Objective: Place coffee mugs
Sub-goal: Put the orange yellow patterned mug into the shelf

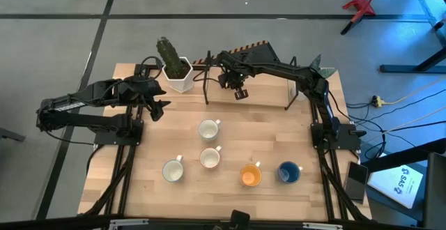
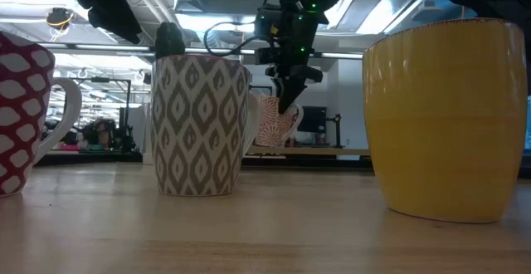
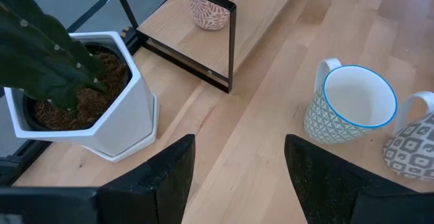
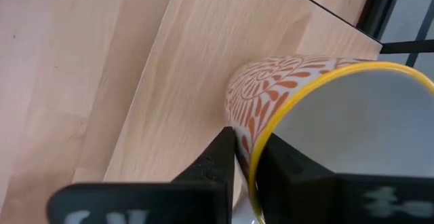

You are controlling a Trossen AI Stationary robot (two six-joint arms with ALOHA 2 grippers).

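Note:
Five mugs stand on their bases on the table: two white (image 1: 209, 128) (image 1: 210, 157), a white one with a teal rim (image 1: 173, 170), an orange one (image 1: 250, 175) and a dark blue one (image 1: 288, 172). A sixth mug (image 4: 271, 95), white with an orange-red pattern and a yellow rim, is at the wooden shelf (image 4: 176, 68) by the far edge, in my right gripper (image 4: 245, 142) (image 1: 240, 93). My left gripper (image 3: 237, 149) (image 1: 159, 110) hovers open over bare table near the cactus pot, touching nothing. My right gripper pinches the patterned mug's wall at the rim (image 4: 252, 149), one finger outside (image 4: 217, 159) and one inside (image 4: 285, 166). The fingers come from above, pointing down. The mug is upright with its base at the shelf board (image 3: 264, 13); whether it rests there or hangs just over it, I cannot tell.
A white hexagonal pot with a cactus (image 1: 178, 73) (image 3: 81, 108) stands at the far left of the table, beside the shelf's black metal frame (image 3: 230, 47). In the left wrist view the teal-rimmed mug (image 3: 349, 108) and a grey-patterned one (image 3: 413, 142) stand close together.

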